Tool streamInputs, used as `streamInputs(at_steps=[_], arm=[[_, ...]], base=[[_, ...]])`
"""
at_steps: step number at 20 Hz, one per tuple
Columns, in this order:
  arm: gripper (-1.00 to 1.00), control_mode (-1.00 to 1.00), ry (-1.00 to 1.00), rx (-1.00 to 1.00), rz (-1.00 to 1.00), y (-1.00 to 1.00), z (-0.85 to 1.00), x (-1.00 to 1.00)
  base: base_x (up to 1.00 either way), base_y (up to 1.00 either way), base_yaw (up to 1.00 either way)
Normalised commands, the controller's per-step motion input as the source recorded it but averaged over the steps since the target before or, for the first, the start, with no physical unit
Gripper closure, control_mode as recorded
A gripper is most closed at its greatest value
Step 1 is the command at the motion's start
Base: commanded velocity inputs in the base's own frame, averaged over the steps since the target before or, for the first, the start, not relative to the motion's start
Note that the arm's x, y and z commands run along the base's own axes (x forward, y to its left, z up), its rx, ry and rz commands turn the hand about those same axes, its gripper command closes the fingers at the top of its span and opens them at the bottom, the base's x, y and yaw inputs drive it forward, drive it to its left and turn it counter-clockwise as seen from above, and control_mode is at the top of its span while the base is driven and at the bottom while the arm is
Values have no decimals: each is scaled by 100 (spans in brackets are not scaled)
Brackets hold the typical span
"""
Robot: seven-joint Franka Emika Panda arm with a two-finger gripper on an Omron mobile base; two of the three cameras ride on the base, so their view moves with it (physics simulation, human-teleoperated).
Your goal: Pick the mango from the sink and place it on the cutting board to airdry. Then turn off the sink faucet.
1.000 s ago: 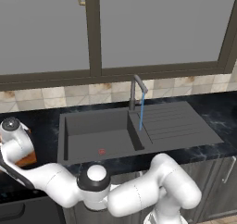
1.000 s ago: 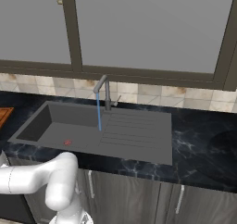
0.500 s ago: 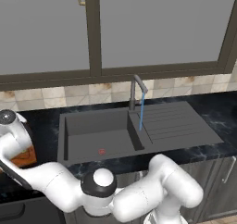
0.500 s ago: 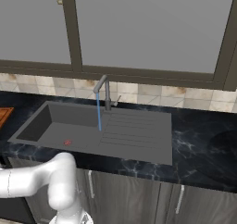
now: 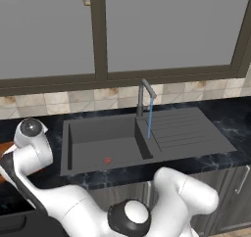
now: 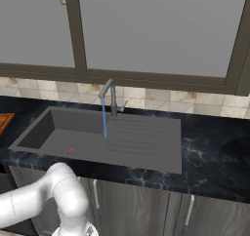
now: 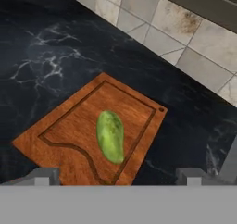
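The yellow-green mango [image 7: 110, 136] lies free on the reddish-brown cutting board [image 7: 78, 126], near the middle of it. My gripper [image 7: 118, 176] hovers above the board, open, with its two fingertips [image 7: 44, 175] far apart and nothing between them. A sliver of the board [image 5: 4, 149] peeks out beside my wrist at the far left of the left base view, and its corner [image 6: 4, 122] shows in the right base view. The dark sink [image 5: 103, 129] [image 6: 58, 132] holds only a tiny red spot [image 5: 107, 160]. The faucet [image 5: 143, 96] [image 6: 112, 96] still runs a thin blue stream [image 5: 149, 118].
The ribbed drainboard [image 5: 181, 130] lies right of the basin, in black marbled counter [image 6: 215, 152]. A tiled backsplash [image 7: 185, 38] and window frames stand behind. My white arm [image 5: 34, 153] bends over the counter's left end. Cabinet doors [image 6: 146, 206] are below.
My wrist has shifted a little to the right over the board at the counter's left end. The sink, faucet and running water look the same.
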Motion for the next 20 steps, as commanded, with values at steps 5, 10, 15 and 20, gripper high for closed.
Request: streamInputs(at_steps=[5, 10, 15, 20], arm=[[-100, -100, -8, 16, -4, -79, 67, -68], [-100, -100, -1, 16, -7, -86, 64, -75], [-100, -100, 1, 18, -8, -85, 56, -71], [-100, -100, 1, 18, -8, -77, 46, -73]], base=[[0, 0, 0], [0, 0, 0], [0, 0, 0], [0, 0, 0]])
